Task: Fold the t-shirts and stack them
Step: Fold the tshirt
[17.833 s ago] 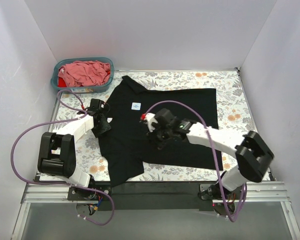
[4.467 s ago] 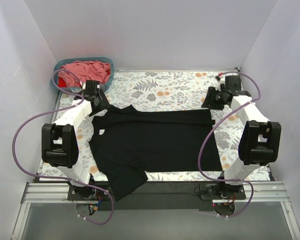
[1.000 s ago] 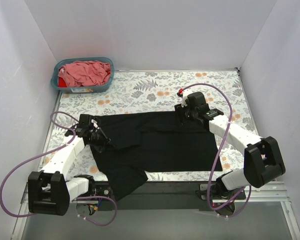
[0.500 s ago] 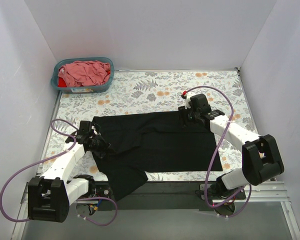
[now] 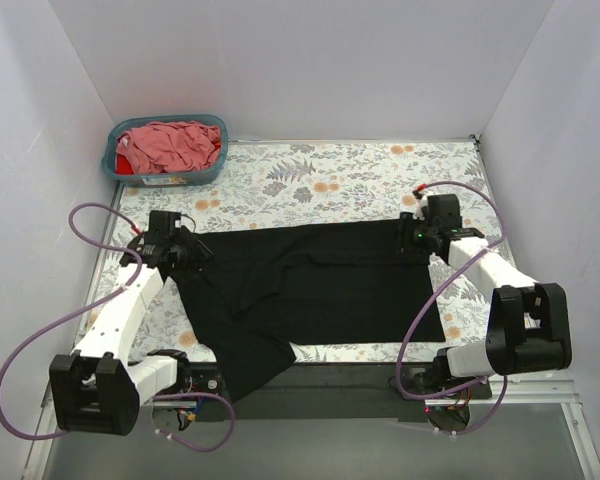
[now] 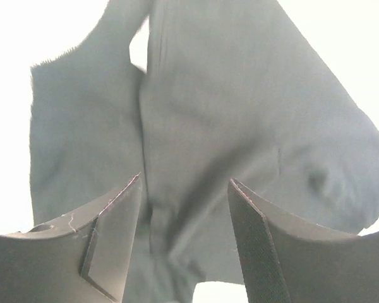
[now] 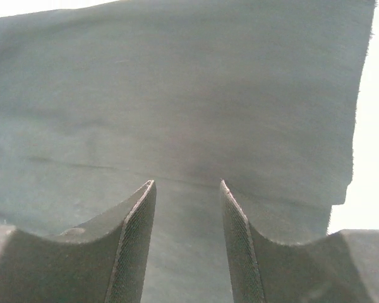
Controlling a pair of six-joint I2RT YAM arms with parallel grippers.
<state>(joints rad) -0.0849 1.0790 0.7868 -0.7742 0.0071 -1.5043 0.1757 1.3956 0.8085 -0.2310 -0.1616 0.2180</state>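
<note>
The black t-shirt [image 5: 310, 285] lies on the floral table with its far half folded toward me; one sleeve [image 5: 245, 365] hangs over the near edge. My left gripper [image 5: 187, 252] is open and empty at the shirt's far left corner; in the left wrist view the gripper [image 6: 184, 183] has black cloth [image 6: 240, 113] beyond its jaws. My right gripper [image 5: 410, 236] is open and empty at the far right corner; in the right wrist view the gripper [image 7: 186, 183] hovers over flat black cloth [image 7: 177, 95]. Pink and red shirts [image 5: 170, 143] lie in the basket.
The teal plastic basket [image 5: 110, 165] stands at the far left corner. White walls close in the table on the left, back and right. The floral tablecloth [image 5: 330, 185] shows bare behind the black shirt. Purple cables loop beside both arms.
The left gripper has moved up at the shirt's far left corner. The right gripper has moved right to the far right corner. The fold lies flatter.
</note>
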